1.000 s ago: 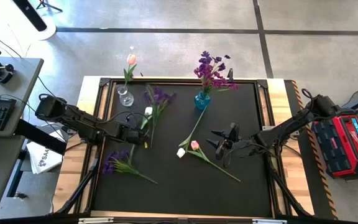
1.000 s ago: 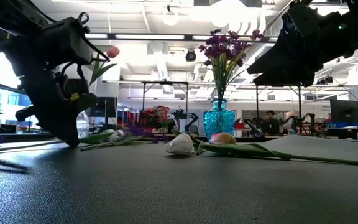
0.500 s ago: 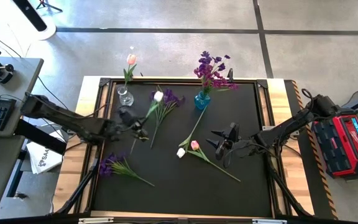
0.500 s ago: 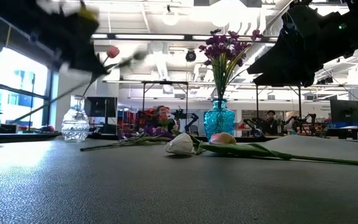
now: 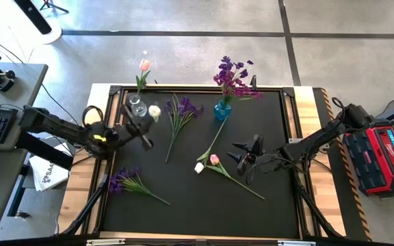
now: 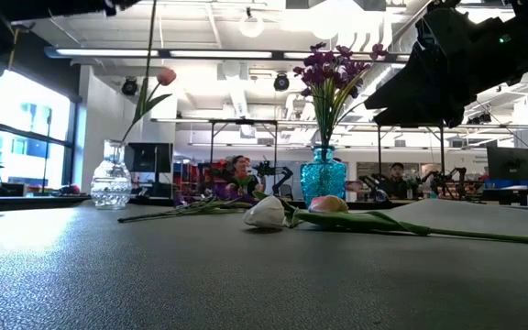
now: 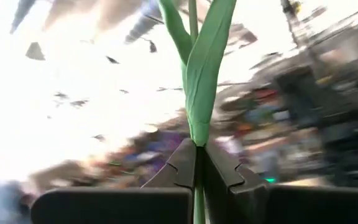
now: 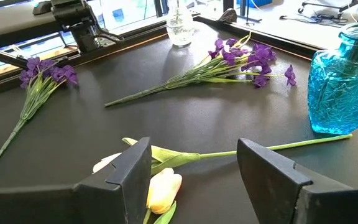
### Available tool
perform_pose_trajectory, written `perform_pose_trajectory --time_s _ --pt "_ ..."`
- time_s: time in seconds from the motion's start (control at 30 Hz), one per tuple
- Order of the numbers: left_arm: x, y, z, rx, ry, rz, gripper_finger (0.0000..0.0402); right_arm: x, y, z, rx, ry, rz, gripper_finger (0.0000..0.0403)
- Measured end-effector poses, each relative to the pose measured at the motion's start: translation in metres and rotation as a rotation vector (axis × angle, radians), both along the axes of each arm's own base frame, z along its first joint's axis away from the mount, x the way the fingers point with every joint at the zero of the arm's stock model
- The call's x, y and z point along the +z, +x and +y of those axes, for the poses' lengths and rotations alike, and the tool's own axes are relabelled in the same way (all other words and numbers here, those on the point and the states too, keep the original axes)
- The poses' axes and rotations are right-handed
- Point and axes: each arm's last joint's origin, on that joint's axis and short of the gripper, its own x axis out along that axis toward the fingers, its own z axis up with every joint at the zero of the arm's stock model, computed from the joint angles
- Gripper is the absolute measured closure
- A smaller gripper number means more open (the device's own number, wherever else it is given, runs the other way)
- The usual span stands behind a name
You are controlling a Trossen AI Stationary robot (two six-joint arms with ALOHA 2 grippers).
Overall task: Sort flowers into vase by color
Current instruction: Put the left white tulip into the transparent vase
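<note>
Left gripper (image 5: 144,128) has lifted the white tulip (image 5: 154,111) off the table, pinching its stem, beside the clear vase (image 5: 137,106). Next: stem in. Right gripper (image 5: 247,158) waits spread.

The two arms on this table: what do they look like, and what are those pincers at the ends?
Both are slim, dark, jointed arms reaching in from the table's sides, with thin black cables trailing along them. The left arm shows a small yellow-green mark near its wrist. Each ends in a gripper: two flat, angular black fingers with stepped inner edges, seen close on the right gripper and the left gripper.
</note>
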Motion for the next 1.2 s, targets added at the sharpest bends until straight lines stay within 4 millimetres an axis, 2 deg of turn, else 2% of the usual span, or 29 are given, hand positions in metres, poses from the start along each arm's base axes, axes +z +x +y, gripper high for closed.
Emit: perform_pose_trajectory --time_s 0.07,0.17,0.27,0.43,0.73,0.9,1.2 --pt "0.000 -0.005 0.011 0.138 0.037 -0.005 0.0401 0.000 0.000 0.000 0.000 0.000 0.000 0.0194" --pt "0.005 -0.014 0.029 0.365 -0.040 -0.059 0.0401 0.000 0.000 0.000 0.000 0.000 0.000 0.0194" --pt "0.010 -0.022 0.046 0.484 -0.053 -0.104 0.0401 0.000 0.000 0.000 0.000 0.000 0.000 0.0194" --pt "0.012 -0.031 0.072 0.564 -0.051 -0.177 0.0401 0.001 0.000 0.000 0.000 0.003 -0.007 0.0194" --pt "-0.006 -0.040 0.115 0.701 -0.191 -0.121 0.0401 0.001 0.000 0.000 0.000 0.003 -0.007 0.0194" --pt "-0.014 -0.044 0.126 0.753 -0.243 -0.110 0.0401 0.001 0.000 0.000 0.000 0.003 -0.007 0.0194" --pt "-0.020 -0.044 0.132 0.792 -0.264 -0.060 0.0401 0.001 0.000 0.000 0.000 0.005 -0.009 0.0194"
